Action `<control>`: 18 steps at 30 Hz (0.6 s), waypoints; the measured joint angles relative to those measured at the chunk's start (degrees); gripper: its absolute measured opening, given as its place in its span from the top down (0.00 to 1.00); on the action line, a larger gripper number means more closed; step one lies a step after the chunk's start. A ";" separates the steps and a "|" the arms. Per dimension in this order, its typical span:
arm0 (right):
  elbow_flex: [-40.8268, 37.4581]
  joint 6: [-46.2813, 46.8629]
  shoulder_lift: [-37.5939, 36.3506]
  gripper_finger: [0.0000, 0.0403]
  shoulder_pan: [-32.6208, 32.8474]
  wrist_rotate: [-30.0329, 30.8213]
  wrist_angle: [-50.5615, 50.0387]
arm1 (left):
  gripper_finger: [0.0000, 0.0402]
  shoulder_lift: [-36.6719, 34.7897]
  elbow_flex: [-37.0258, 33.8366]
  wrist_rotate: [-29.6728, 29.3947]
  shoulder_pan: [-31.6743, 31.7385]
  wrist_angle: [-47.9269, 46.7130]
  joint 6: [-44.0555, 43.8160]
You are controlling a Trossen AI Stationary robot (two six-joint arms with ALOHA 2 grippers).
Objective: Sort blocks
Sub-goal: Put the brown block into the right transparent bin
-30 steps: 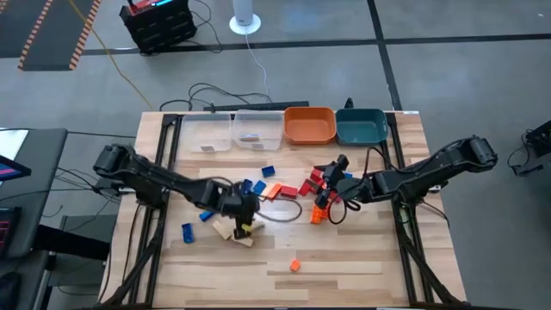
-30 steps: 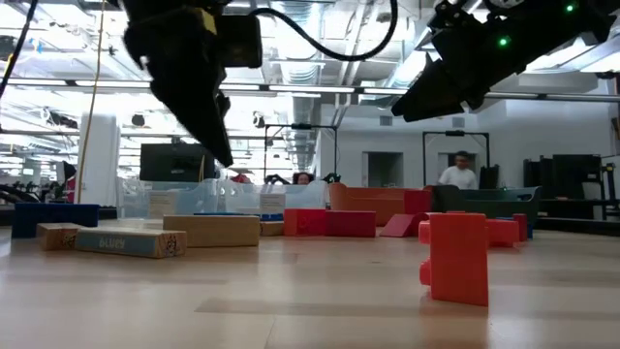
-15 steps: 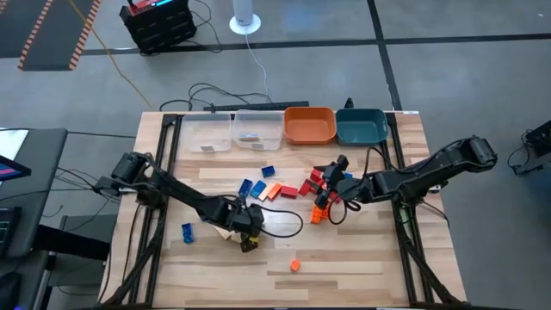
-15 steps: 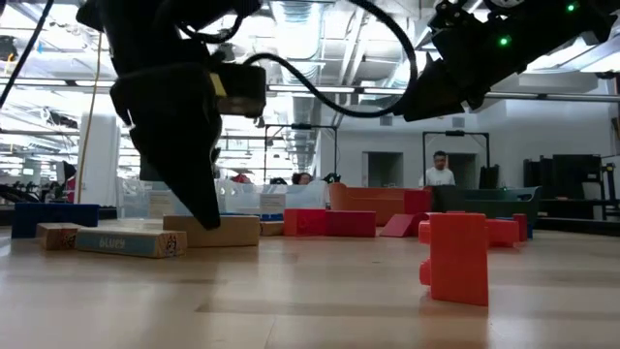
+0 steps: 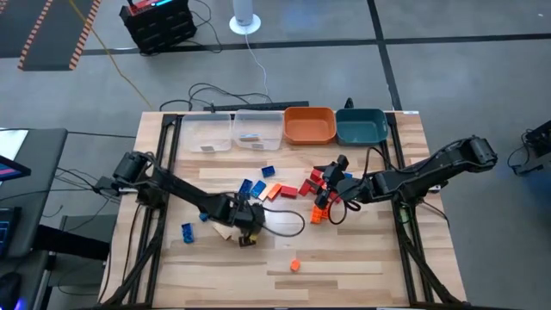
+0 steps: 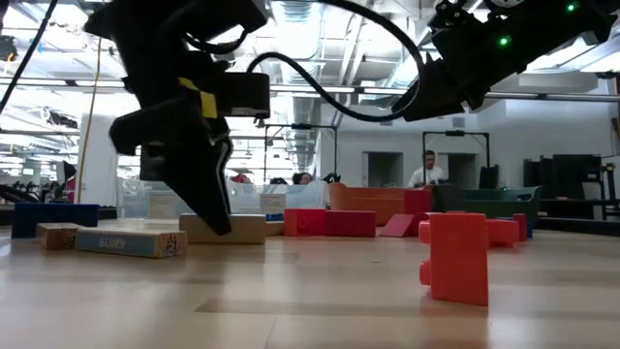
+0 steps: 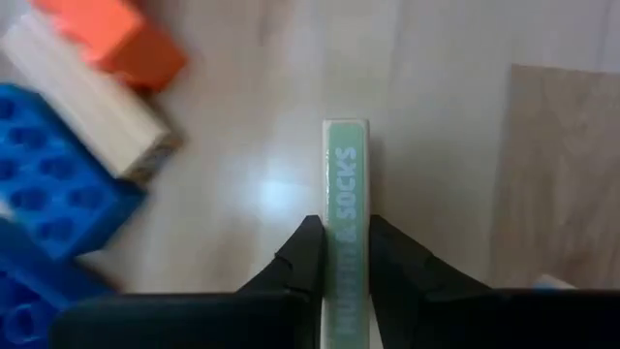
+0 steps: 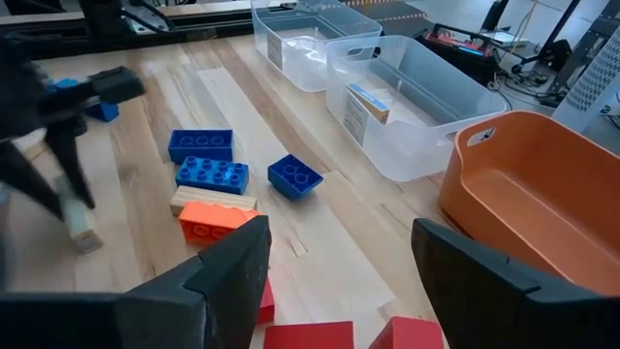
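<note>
Wooden table [image 5: 362, 258], left end effector [image 7: 344, 254] gripping block [image 7: 345, 204]

clear bins [image 5: 232, 131]: two, back edge of table, side by side
orange bin [image 5: 309, 126]: right of clear bins, touching teal bin [image 5: 362, 127]
table [image 5: 362, 258]: pale wood
person [image 6: 426, 173]: standing, far background
black cable [image 5: 288, 222]: looped on table

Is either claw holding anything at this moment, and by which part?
The left claw pinches a thin pale block by its two flat faces near its middle. The right claw is open, holding nothing.
</note>
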 joint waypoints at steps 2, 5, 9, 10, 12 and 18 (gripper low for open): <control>0.00 0.00 0.00 0.30 -0.06 0.00 0.00 | 0.89 -2.16 -0.02 0.67 2.34 -0.80 1.45; 0.00 0.00 0.00 0.30 -0.15 0.00 0.05 | 0.89 -7.15 -0.02 -0.98 6.53 -2.96 5.94; 0.02 -0.02 0.02 0.30 -0.17 0.00 1.33 | 0.89 -13.53 0.00 -5.19 15.59 -2.35 14.42; 0.02 -0.02 0.02 0.30 -0.20 0.00 1.73 | 0.89 -14.45 0.01 -5.36 18.73 -1.45 16.70; 0.02 -0.03 0.02 0.30 -0.20 0.00 2.62 | 0.89 -15.42 0.03 -5.01 25.19 0.85 20.40; 0.02 -0.24 0.04 0.30 -0.20 -0.02 4.35 | 0.89 -9.97 2.44 2.53 43.58 6.47 26.29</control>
